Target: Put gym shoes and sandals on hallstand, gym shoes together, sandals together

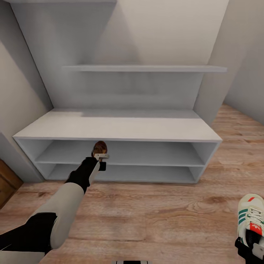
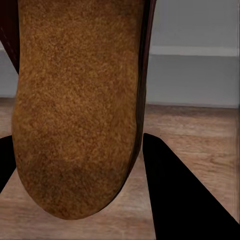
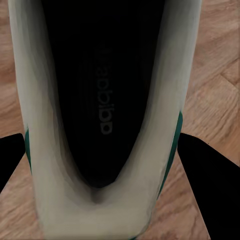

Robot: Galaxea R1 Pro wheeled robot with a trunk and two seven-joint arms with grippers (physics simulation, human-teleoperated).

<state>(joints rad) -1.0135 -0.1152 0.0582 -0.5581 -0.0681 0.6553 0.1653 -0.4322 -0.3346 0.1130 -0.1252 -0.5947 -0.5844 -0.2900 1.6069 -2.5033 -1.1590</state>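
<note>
My left gripper (image 1: 101, 158) is shut on a brown sandal (image 1: 100, 147), held in the air in front of the hallstand (image 1: 117, 128), level with its upper shelf slot. In the left wrist view the sandal's tan insole (image 2: 75, 110) sits between the dark fingers (image 2: 180, 200). At the lower right my right gripper (image 1: 253, 246) is shut on a white gym shoe (image 1: 250, 217) with green stripes and a red tongue label, held above the corridor floor (image 1: 146, 216). The right wrist view looks down into the shoe's dark opening (image 3: 102, 90).
A floating wall shelf (image 1: 146, 68) hangs above the bench top. A wall (image 1: 18, 91) closes in the unit on the left, with a wooden door edge (image 1: 7, 183) at lower left. Another wall (image 1: 234, 55) stands at the right.
</note>
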